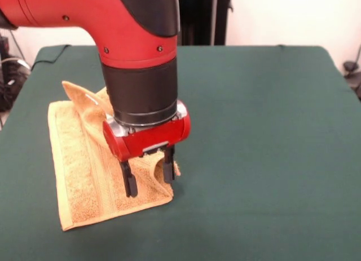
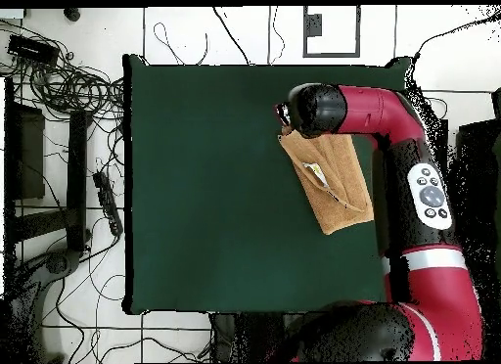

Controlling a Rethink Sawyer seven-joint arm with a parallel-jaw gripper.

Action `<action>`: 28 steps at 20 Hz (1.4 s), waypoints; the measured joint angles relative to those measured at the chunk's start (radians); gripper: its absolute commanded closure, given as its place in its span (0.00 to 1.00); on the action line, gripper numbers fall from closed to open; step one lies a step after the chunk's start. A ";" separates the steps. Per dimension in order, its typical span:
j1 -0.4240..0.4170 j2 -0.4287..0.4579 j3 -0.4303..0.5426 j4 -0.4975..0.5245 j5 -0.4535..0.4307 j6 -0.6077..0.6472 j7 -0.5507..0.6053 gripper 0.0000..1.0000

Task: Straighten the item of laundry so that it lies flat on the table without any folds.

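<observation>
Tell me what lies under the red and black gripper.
Under the gripper, open, lies the folded near corner of the orange-tan terry towel on the dark green cloth table. The arm hides the towel's far part.

Behind the far edge a pale wall (image 1: 293, 16) runs across, plain and evenly lit, broken by a dark upright post (image 1: 200, 16) with black cables hanging down it. From above, the floor (image 2: 245, 32) is white, marked off by dark lines into big squares. Black cables (image 2: 68, 86) lie in a loose tangle on one side, near a dark frame (image 2: 44, 174) and a power strip (image 2: 106, 199). At the top edge a small grey square outline (image 2: 330, 32) sits on the floor. More dark gear (image 1: 8, 75) crowds the side.
</observation>
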 measured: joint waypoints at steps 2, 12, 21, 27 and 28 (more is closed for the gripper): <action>0.000 -0.016 0.000 0.000 -0.001 0.026 0.000 0.00; -0.003 -0.086 0.000 0.000 -0.003 0.076 0.000 0.00; -0.018 -0.086 0.000 0.000 -0.006 0.070 0.000 0.00; -0.032 -0.076 0.000 0.007 -0.009 0.032 0.000 0.00; -0.034 -0.077 0.000 0.009 -0.010 0.027 0.000 0.00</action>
